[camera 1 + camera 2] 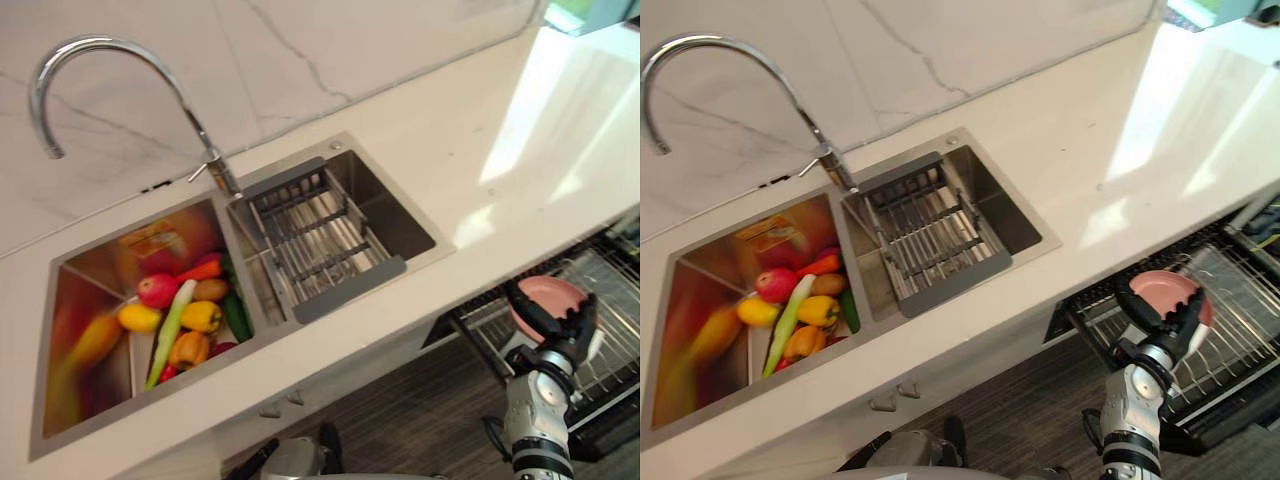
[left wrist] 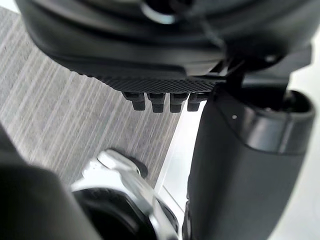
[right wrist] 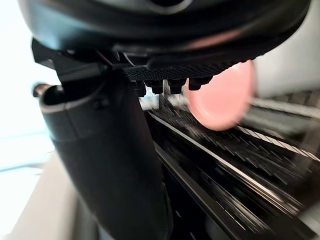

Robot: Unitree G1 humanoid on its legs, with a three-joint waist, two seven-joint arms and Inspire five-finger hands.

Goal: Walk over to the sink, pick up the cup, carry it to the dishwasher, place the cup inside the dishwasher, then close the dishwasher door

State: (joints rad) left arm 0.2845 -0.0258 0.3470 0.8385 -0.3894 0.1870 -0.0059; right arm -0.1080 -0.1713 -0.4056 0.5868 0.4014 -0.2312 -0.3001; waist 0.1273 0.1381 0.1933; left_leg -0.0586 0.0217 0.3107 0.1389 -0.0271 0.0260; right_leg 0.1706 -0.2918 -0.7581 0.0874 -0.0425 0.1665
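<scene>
Pink plate (image 1: 546,295) gripped by curled fingers of right hand (image 1: 562,336), held above dishwasher rack (image 1: 615,350), below desk (image 1: 480,130) front edge. Left hand (image 2: 160,55) seen over floor (image 2: 60,100); open and empty.

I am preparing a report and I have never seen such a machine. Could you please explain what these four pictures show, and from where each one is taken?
This is a humanoid robot in a kitchen. The two wide pictures come from a stereo camera on its head, looking down at a white counter with a double sink. One basin holds colourful fruit and vegetables. The other holds a grey drain rack, and a curved tap stands behind. The two dark, close pictures come from cameras on the wrists, each looking along its own hand. The right hand has its fingers curled round a pink plate, above the pulled-out dishwasher rack. The left hand hangs over a grey striped floor.
</scene>
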